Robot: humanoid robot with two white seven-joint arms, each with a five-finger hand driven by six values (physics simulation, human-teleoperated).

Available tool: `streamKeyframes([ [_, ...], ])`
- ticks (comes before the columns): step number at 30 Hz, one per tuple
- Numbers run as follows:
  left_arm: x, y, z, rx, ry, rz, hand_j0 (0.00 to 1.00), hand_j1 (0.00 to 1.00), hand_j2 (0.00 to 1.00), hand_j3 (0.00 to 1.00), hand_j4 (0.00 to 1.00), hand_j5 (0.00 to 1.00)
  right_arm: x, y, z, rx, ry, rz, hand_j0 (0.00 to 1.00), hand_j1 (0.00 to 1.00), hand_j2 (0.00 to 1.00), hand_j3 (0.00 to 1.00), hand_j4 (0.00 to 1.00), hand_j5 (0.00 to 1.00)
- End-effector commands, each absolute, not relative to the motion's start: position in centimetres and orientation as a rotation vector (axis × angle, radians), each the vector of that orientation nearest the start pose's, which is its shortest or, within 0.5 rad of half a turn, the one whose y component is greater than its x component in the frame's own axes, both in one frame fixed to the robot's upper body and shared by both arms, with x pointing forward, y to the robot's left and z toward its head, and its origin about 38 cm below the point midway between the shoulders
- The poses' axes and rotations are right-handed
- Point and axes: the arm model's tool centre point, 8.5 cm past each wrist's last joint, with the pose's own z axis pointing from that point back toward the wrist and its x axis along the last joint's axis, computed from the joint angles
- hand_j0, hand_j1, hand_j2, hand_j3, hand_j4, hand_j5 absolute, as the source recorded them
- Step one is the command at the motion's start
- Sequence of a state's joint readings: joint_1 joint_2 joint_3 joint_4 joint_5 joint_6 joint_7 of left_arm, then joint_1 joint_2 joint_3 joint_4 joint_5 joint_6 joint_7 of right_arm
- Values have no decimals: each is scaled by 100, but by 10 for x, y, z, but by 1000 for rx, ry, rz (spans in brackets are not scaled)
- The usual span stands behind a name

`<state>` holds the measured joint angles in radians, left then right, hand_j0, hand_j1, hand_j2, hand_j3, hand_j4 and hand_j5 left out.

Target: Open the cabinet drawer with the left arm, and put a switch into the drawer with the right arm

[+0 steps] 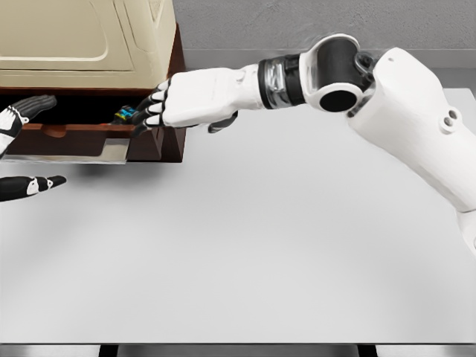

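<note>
The cream and dark-brown cabinet (82, 37) stands at the table's back left. Its drawer (152, 143) is pulled out toward me. A small switch (123, 114) with green, blue and yellow parts sits at the drawer's back right, mostly hidden by my right hand's dark fingertips (149, 111). My right hand (182, 100) reaches over the drawer's right corner, fingers extended, thumb hanging apart below the palm, so it grips nothing. My left hand (22, 145) shows at the left edge beside the drawer, fingers and thumb spread wide and clear of the drawer.
The white table (245, 253) stretches from the cabinet to the front edge. My right forearm and elbow (338, 74) span the back of the table from the right. A grey wall runs behind.
</note>
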<state>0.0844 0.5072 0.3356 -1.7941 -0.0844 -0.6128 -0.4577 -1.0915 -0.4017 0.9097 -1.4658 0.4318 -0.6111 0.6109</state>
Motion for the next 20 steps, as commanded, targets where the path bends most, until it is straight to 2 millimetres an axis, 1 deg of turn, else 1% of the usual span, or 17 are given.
streamKeyframes([
  [1,308,384,232,473,-2015,-1127,100,100,100,100,100,100,440,-161,373,667,1815,-2550,100,100,100,100,100,100],
  [2,308,384,232,473,-2015,-1127,100,100,100,100,100,100,442,-195,373,746,1881,-2570,100,100,100,100,100,100],
  [3,308,384,232,473,-2015,-1127,100,100,100,100,100,100,442,-231,369,825,1939,-2602,100,100,100,100,100,100],
  [4,308,383,234,474,-2018,-1130,100,100,100,100,100,100,440,-257,354,861,1967,-2658,100,100,100,100,100,100],
  [5,308,383,234,473,-2020,-1129,100,100,100,100,100,100,438,-273,340,870,1975,-2711,100,100,100,100,100,100],
  [6,308,383,234,474,-2019,-1130,100,100,100,100,100,100,434,-284,322,851,1967,-2777,100,100,100,100,100,100],
  [7,308,383,233,474,-2017,-1128,100,100,100,100,100,100,433,-292,310,838,1958,-2823,100,100,100,100,100,100],
  [9,308,384,232,474,-2012,-1127,100,100,100,100,100,100,433,-314,297,874,2004,-2872,100,100,100,100,100,100],
  [10,308,384,232,474,-2014,-1126,100,100,100,100,100,100,432,-318,293,878,2014,-2883,100,100,100,100,100,100],
  [12,308,382,233,471,-2016,-1135,100,100,100,100,100,100,429,-318,286,855,2013,-2899,100,100,100,100,100,100],
  [15,310,375,230,446,-2018,-1150,100,100,100,100,100,100,427,-320,288,861,2000,-2903,100,100,100,100,100,100],
  [17,315,364,229,411,-2033,-1166,100,100,100,100,100,100,427,-320,288,859,2001,-2901,100,100,100,100,100,100],
  [20,317,361,230,401,-2039,-1170,100,100,100,100,100,100,426,-318,280,831,1994,-2921,100,100,100,100,100,100],
])
